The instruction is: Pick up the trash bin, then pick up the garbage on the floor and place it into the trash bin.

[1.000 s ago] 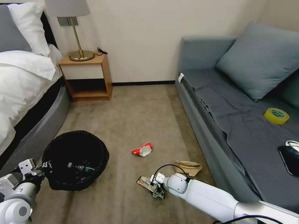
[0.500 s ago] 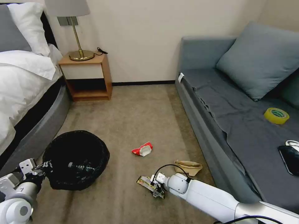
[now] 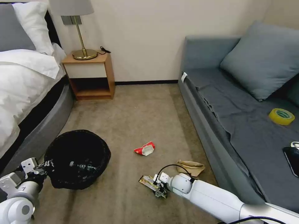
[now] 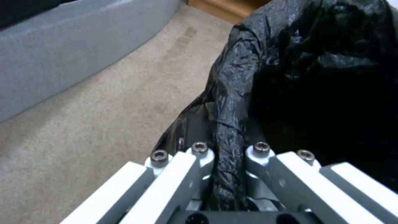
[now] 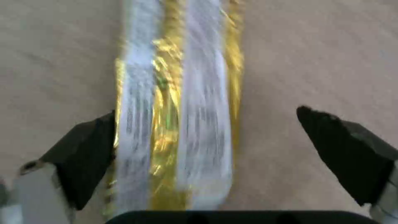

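Trash bin (image 3: 78, 158) sits on the carpet beside the bed, a bottle (image 3: 81, 167) lying inside; the left gripper (image 4: 227, 152) fingers are clenched on its black-bagged rim. Right gripper (image 5: 207, 149) is low over the yellow-gold wrapper (image 3: 148, 181), fingers spread wide either side of it. Red-and-white packet (image 3: 144, 149) and brown paper (image 3: 190, 167) lie nearby.

I see glossy, crinkled black plastic lining the trash bin (image 3: 78, 158), a shiny gold foil snack wrapper (image 5: 174, 124), and matt beige carpet (image 3: 137, 115).
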### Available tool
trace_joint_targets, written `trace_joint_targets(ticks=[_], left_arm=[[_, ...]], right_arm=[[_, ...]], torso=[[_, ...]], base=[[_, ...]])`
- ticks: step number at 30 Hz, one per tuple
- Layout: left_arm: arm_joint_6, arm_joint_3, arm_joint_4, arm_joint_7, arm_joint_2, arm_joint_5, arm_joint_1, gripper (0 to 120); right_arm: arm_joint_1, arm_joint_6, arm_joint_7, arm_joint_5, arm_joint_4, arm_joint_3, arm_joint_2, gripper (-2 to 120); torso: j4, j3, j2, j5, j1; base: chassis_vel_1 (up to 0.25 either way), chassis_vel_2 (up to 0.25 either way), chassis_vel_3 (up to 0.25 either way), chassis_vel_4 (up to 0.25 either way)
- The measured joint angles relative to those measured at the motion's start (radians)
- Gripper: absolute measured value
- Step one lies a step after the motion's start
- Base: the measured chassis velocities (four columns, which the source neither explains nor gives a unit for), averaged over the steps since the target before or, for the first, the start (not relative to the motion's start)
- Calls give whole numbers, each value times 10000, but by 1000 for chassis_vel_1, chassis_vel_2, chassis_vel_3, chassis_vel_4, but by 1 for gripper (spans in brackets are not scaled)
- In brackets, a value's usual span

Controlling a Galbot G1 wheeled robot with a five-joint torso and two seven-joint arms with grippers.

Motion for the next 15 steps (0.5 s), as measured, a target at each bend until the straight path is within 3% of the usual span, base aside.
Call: trace_joint_targets(ticks=[3, 5, 7, 9, 12, 15], left_arm=[[-23, -8, 2, -2, 0, 0, 4, 4], [-59, 2, 4, 4, -1, 0, 7, 4], [-68, 14, 7, 4, -13, 6, 17, 4], [-69, 14, 7, 6, -13, 7, 20, 4], [-82, 12, 7, 7, -10, 10, 36, 4], [-94, 6, 6, 20, 12, 7, 55, 4]], right_arm=[[35, -97, 205, 61, 158, 90, -175, 90], [33, -118, 216, 171, 305, 79, -279, 82], [24, -118, 216, 215, 381, 69, -323, 72], [19, -113, 217, 217, 381, 69, -325, 70], [-7, -72, 235, 220, 366, 72, -320, 55], [-23, -31, 235, 218, 356, 62, -292, 47]], torso=[[-21, -3, 0, -38, 0], [-18, -3, 0, -12, 0], [-10, -4, 1, -23, -1], [-9, -5, 1, -17, 0], [-10, -6, 2, -19, -1], [-12, -6, 3, -18, -1]], base=[[0, 0, 0, 0], [0, 0, 0, 0], [0, 0, 0, 0], [0, 0, 0, 0], [0, 0, 0, 0], [0, 0, 0, 0]])
